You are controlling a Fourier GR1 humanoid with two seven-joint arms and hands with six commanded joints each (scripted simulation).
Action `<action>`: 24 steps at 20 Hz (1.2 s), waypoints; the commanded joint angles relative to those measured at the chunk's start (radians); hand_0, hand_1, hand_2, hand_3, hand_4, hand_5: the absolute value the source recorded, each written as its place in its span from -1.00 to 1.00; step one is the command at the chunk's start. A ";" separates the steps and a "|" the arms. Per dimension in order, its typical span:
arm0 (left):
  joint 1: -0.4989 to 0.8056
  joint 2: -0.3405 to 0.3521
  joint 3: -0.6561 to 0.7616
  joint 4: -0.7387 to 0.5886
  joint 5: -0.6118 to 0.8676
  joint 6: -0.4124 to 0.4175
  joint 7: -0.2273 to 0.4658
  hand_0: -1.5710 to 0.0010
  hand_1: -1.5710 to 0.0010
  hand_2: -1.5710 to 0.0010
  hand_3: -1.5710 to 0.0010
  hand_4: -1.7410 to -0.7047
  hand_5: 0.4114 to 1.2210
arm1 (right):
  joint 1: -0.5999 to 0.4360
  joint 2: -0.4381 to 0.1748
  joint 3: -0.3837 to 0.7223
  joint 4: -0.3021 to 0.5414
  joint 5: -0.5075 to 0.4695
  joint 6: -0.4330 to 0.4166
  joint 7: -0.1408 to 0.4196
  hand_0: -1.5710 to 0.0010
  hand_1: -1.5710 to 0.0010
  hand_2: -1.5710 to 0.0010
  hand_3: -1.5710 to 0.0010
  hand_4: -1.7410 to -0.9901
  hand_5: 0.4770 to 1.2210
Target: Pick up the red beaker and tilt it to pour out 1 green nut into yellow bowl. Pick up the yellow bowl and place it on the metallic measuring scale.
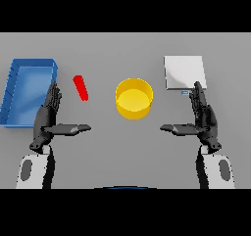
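While both robot hands, left robot hand (47, 116) and right robot hand (202, 116), hover wide open and empty, the red beaker (81, 88) leans between blue tray (14, 90) and yellow bowl (134, 99); looks light, rigid, slim, so grip mid-body.

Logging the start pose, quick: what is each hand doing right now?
Left hand: open, fingers straight, holding nothing.
Right hand: open, fingers straight, holding nothing.

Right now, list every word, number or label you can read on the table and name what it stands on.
None can be read.
The metallic measuring scale carries a small bluish patch at its near edge, perhaps a display, too small to read.
The red beaker, yellow bowl and blue bin show no markings.
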 commanded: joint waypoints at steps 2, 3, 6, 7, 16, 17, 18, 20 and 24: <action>0.002 0.006 0.005 -0.001 0.005 -0.003 -0.001 1.00 1.00 1.00 1.00 0.14 -0.54 | -0.006 0.001 0.000 0.004 0.001 -0.003 0.003 1.00 1.00 1.00 1.00 0.53 -0.67; 0.004 0.011 0.008 -0.002 0.009 -0.007 -0.002 1.00 1.00 1.00 1.00 0.14 -0.54 | -0.009 0.002 0.000 0.007 0.002 -0.004 0.004 1.00 1.00 1.00 1.00 0.53 -0.67; 0.007 0.022 0.017 -0.003 0.019 -0.015 -0.005 1.00 1.00 1.00 1.00 0.14 -0.54 | -0.013 0.000 -0.004 0.008 -0.001 -0.004 0.002 1.00 1.00 1.00 1.00 0.53 -0.67; 0.037 0.051 -0.009 -0.035 -0.016 -0.029 -0.015 1.00 1.00 1.00 1.00 0.14 -0.54 | 0.008 -0.042 0.038 -0.019 0.116 -0.040 -0.063 1.00 1.00 1.00 1.00 0.53 -0.67; 0.098 0.095 -0.082 -0.128 -0.107 -0.042 0.044 1.00 1.00 1.00 1.00 0.12 -0.53 | 0.077 -0.055 0.117 -0.089 0.267 -0.084 -0.079 1.00 1.00 1.00 1.00 0.44 -0.66; 0.090 0.096 -0.078 -0.102 -0.109 -0.044 0.021 1.00 1.00 1.00 1.00 0.11 -0.52 | 0.081 -0.053 0.116 -0.105 0.252 -0.075 -0.079 1.00 1.00 1.00 1.00 0.41 -0.65; 0.064 0.094 -0.075 -0.074 -0.116 -0.039 0.028 1.00 1.00 1.00 1.00 0.10 -0.52 | 0.082 -0.052 0.113 -0.106 0.245 -0.072 -0.077 1.00 1.00 1.00 1.00 0.38 -0.64; -0.005 0.085 -0.071 0.007 -0.128 -0.035 0.018 1.00 1.00 1.00 1.00 0.03 -0.50 | 0.087 -0.055 0.123 -0.107 0.265 -0.075 -0.078 1.00 1.00 1.00 1.00 0.34 -0.61; -0.105 0.072 -0.062 0.146 -0.167 -0.006 -0.019 1.00 1.00 1.00 1.00 -0.02 -0.45 | 0.075 -0.055 0.115 -0.100 0.241 -0.061 -0.085 1.00 1.00 1.00 1.00 0.26 -0.58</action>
